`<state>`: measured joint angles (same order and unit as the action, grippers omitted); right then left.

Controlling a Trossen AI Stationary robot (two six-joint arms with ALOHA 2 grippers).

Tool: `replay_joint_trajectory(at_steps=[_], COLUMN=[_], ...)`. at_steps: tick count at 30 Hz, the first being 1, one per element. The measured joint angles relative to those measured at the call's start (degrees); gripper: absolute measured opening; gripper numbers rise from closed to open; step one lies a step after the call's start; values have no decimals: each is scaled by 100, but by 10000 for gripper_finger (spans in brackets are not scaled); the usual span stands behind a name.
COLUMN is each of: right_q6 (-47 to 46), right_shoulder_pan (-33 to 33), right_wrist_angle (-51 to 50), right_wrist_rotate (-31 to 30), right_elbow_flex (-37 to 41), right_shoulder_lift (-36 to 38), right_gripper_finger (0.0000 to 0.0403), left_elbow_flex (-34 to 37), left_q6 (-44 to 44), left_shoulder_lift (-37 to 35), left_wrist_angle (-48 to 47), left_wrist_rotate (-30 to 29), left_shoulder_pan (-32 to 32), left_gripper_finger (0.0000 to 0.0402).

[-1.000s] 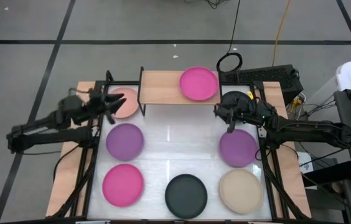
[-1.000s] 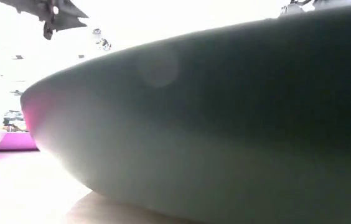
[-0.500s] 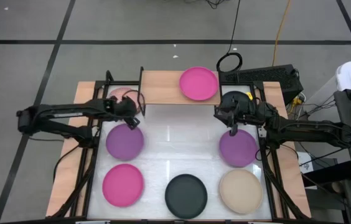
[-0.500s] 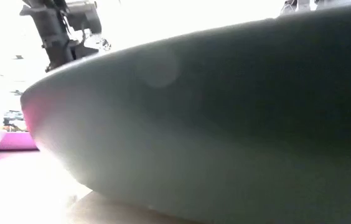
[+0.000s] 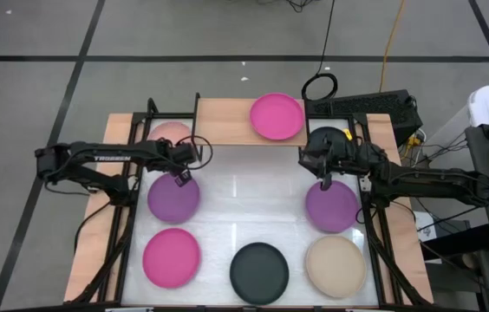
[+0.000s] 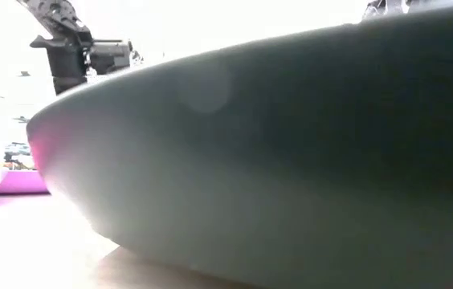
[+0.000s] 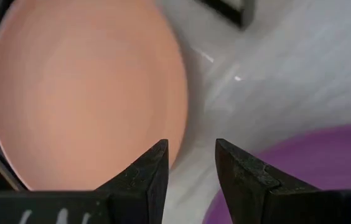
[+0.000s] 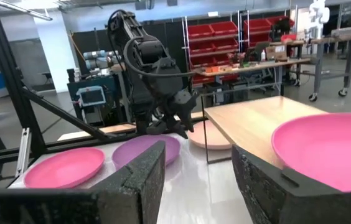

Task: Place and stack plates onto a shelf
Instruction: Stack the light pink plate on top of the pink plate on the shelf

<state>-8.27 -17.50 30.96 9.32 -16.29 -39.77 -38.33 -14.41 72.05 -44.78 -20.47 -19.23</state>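
The left claw hangs with its fingers a narrow gap apart, empty, over the strip of white tabletop between the light pink plate just behind it and a purple plate just ahead. To lift the pink plate cleanly, it likely needs to straddle the near rim and pinch the thin edge. The right claw waits, parted and empty, near the other purple plate. On the pale wood shelf sits one magenta plate. All are smooth, round, matte, shallow dishes
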Motion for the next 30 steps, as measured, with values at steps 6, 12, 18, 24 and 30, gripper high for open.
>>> replay_joint_trajectory(at_steps=[6,12,18,24,30], right_q6=[55,57,0,-1,-2], right_shoulder_pan=[0,0,0,0,0], right_wrist_angle=[47,52,50,50,52], right_wrist_rotate=[-4,-11,-15,-17,-22], right_elbow_flex=[0,0,0,0,0], right_shoulder_lift=[0,2,2,2,1], right_gripper_finger=[165,165,165,165,165], left_elbow_flex=[398,426,603,634,634], left_q6=[90,83,177,79,61], left_shoulder_lift=[-238,-174,-63,-63,-53], left_wrist_angle=[492,556,806,845,846], left_wrist_rotate=[197,61,246,256,232], left_shoulder_pan=[-227,-535,-715,-731,-733], left_gripper_finger=[138,138,138,138,138])
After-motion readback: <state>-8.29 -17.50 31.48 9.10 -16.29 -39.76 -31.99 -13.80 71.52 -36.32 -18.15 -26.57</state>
